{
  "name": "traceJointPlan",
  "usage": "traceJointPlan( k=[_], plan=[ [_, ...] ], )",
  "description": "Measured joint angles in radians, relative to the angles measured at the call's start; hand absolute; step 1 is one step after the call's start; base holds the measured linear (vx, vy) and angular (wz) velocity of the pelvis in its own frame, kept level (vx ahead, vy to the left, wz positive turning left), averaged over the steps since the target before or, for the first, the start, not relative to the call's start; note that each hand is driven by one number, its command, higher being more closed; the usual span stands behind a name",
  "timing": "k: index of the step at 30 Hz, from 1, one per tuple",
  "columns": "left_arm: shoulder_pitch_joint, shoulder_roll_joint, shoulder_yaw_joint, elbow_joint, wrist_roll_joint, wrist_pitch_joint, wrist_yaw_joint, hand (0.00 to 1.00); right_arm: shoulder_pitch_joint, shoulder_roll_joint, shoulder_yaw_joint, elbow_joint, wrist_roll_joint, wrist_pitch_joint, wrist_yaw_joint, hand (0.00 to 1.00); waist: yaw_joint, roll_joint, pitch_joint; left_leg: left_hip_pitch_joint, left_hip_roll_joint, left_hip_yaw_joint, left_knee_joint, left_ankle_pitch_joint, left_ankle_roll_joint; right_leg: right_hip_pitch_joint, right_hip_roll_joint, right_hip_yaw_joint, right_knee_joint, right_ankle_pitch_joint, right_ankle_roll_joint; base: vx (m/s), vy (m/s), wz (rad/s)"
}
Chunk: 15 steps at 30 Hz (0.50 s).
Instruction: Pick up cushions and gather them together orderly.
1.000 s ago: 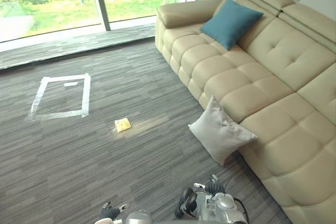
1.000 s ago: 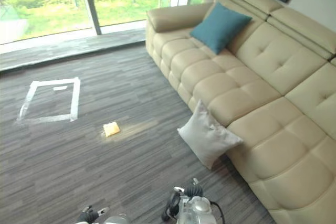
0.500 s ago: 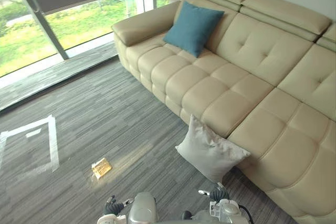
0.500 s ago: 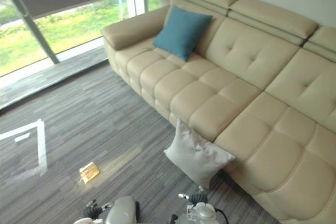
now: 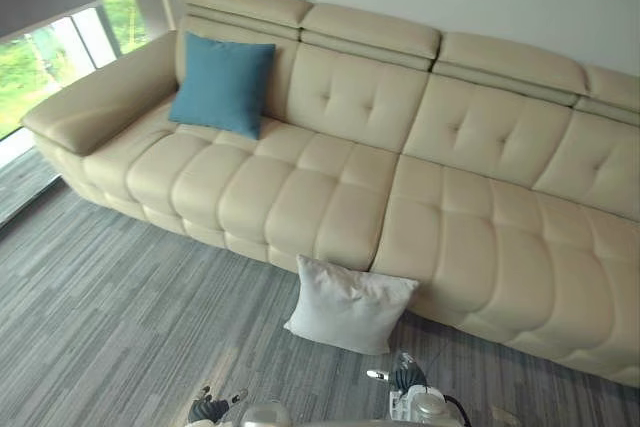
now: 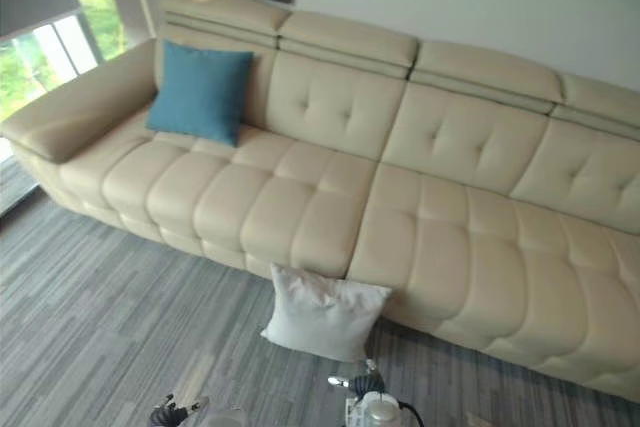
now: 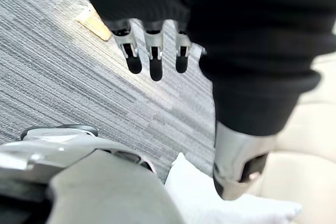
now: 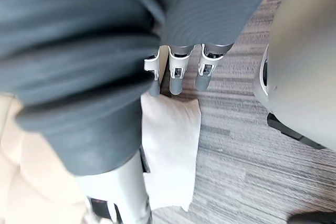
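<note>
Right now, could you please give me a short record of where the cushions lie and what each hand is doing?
blue cushion: on the sofa seat by its left armrest, leaning on the backrest
white cushion: on the carpet, leaning against the sofa's front, near its middle
cushions together: no, well apart
left hand: open, holding nothing, over the carpet
right hand: open, holding nothing, near the white cushion
other: small yellow object on the carpet
</note>
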Motion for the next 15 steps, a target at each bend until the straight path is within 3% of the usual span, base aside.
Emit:
traceJointPlan(
  k=[1, 2, 6, 8, 10, 11, 13, 15],
  plan=[
    [0.000, 0.011, -0.005, 0.006, 0.001, -0.001, -0.006, 0.00, 0.000, 0.000, 0.001, 0.002, -0.009, 0.000, 0.001, 0.00, -0.002, -0.021, 0.004, 0.022, -0.028, 0.004, -0.020, 0.006, -0.013, -0.006, 0.002, 0.025, -0.075, 0.123, -0.017, 0.15, -0.184, -0.55],
    [-0.013, -0.005, -0.007, 0.022, 0.005, 0.003, -0.005, 0.00, -0.005, -0.017, -0.002, -0.001, -0.014, -0.003, 0.001, 0.00, -0.007, 0.004, 0.009, 0.045, -0.013, -0.008, -0.038, 0.006, -0.031, 0.004, 0.020, 0.032, -0.065, 0.121, -0.020, 0.11, -0.135, -0.38],
    [-0.014, -0.026, -0.014, 0.025, 0.017, 0.006, -0.006, 0.00, -0.008, -0.026, -0.012, -0.001, -0.016, -0.004, -0.001, 0.00, -0.009, 0.041, -0.005, 0.043, 0.030, -0.019, -0.050, 0.018, -0.053, 0.000, 0.076, 0.033, -0.091, 0.079, -0.037, 0.14, -0.207, -0.19],
    [-0.011, -0.023, -0.012, -0.002, 0.017, 0.008, -0.007, 0.00, -0.004, -0.019, -0.030, -0.002, -0.016, -0.003, -0.002, 0.00, -0.008, 0.025, 0.005, -0.043, 0.089, -0.076, 0.181, 0.018, -0.052, 0.049, 0.102, 0.016, -0.121, 0.050, -0.035, 0.09, -0.232, 0.21],
    [0.005, -0.037, 0.006, -0.038, 0.016, 0.006, -0.006, 0.00, 0.001, -0.022, -0.031, -0.002, -0.015, 0.001, -0.006, 0.00, -0.002, 0.034, 0.008, -0.151, 0.147, -0.150, 0.439, 0.039, -0.032, 0.100, 0.135, 0.015, -0.129, 0.028, -0.047, 0.11, -0.178, 0.05],
    [0.010, -0.041, 0.013, -0.054, 0.016, 0.006, -0.005, 0.00, 0.002, -0.022, -0.035, 0.003, -0.013, 0.004, -0.010, 0.00, 0.002, 0.033, 0.008, -0.199, 0.159, -0.180, 0.512, 0.023, -0.045, 0.120, 0.147, 0.022, -0.139, 0.016, -0.051, 0.12, -0.093, -0.14],
    [0.010, -0.039, 0.012, -0.061, 0.016, 0.006, -0.006, 0.00, -0.003, -0.023, -0.039, 0.019, -0.006, 0.004, -0.012, 0.00, 0.007, 0.027, 0.008, -0.234, 0.139, -0.183, 0.473, 0.001, -0.060, 0.131, 0.148, 0.042, -0.157, 0.016, -0.055, 0.15, -0.007, -0.32],
    [0.009, -0.037, 0.006, -0.065, 0.016, 0.005, -0.007, 0.00, -0.005, -0.024, -0.039, 0.020, -0.002, 0.005, -0.013, 0.00, 0.010, 0.026, 0.009, -0.253, 0.103, -0.185, 0.366, -0.012, -0.049, 0.141, 0.135, 0.058, -0.170, 0.031, -0.060, 0.18, 0.084, -0.41]
  ],
)
